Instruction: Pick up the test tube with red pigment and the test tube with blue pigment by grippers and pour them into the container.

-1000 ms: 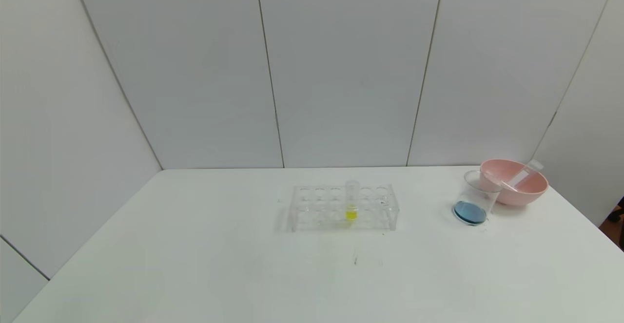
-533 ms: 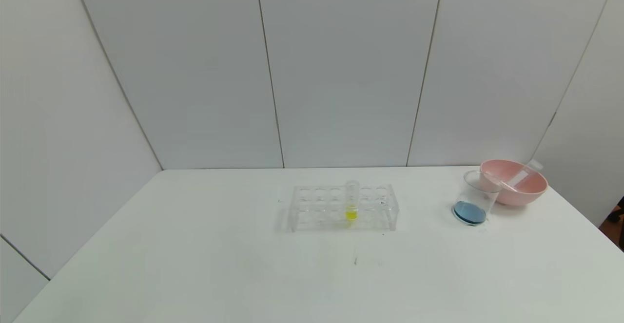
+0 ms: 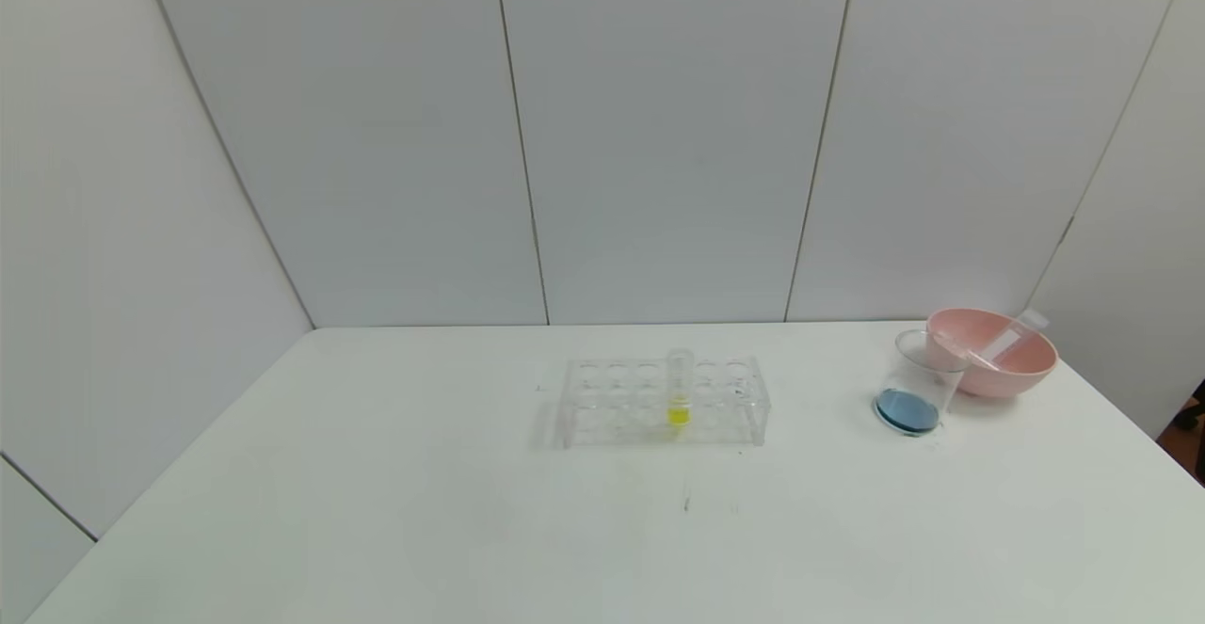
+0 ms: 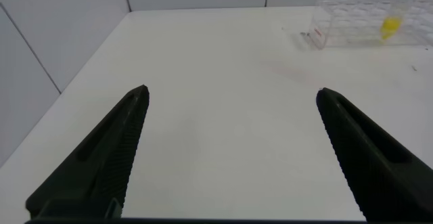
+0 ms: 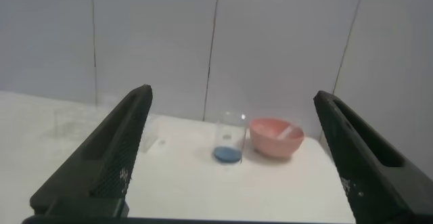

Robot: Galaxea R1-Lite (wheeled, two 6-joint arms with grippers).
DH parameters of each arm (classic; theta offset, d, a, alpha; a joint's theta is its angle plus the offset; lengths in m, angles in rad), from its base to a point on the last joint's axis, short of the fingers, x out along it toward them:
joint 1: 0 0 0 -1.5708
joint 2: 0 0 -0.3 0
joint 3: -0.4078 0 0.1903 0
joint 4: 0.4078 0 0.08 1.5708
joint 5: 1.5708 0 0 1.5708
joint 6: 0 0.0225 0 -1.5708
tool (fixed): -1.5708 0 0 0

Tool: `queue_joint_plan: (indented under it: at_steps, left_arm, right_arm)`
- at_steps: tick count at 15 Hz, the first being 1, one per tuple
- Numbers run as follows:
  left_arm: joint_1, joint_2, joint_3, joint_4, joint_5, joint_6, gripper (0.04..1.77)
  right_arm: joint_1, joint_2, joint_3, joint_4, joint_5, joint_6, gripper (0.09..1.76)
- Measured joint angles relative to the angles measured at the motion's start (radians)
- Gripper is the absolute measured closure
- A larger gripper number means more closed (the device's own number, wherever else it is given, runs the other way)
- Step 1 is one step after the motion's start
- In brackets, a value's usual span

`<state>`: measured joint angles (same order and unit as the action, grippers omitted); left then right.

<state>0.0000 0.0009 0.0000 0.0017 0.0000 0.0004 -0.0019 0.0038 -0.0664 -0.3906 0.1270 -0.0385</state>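
Nothing on the table shifts: cup (image 3: 918,381) at right holds blue liquid beside the bowl (image 3: 993,351), only yellow tube (image 3: 679,389) racked, both grippers (image 4: 230,156) (image 5: 230,160) stay back, fingers wide — pouring looks finished.

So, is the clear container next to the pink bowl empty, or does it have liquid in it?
Not empty: the container holds a shallow blue layer at its bottom; above that it is clear.

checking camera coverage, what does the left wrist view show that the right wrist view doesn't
Only the left wrist view: the open left claw over bare white table, and the yellow-liquid tube standing clearly in the clear plastic rack.
Only the right wrist view: the open right claw, the clear cup with blue liquid and the pink bowl beside it.
Both: the white table and grey wall panels; neither claw holds anything.
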Motion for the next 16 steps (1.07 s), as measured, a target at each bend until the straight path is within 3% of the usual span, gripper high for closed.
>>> queue_joint_plan:
  at_steps: [5, 16]
  left_arm:
    - [0.0, 0.0, 0.0, 0.0, 0.0, 0.0, 0.05]
    - [0.0, 0.0, 0.0, 0.0, 0.0, 0.0, 0.05]
  right_arm:
    - [0.0, -0.005, 0.064, 0.394, -0.12, 0.006, 0.14]
    - [0.0, -0.005, 0.066, 0.397, -0.124, 0.021, 0.14]
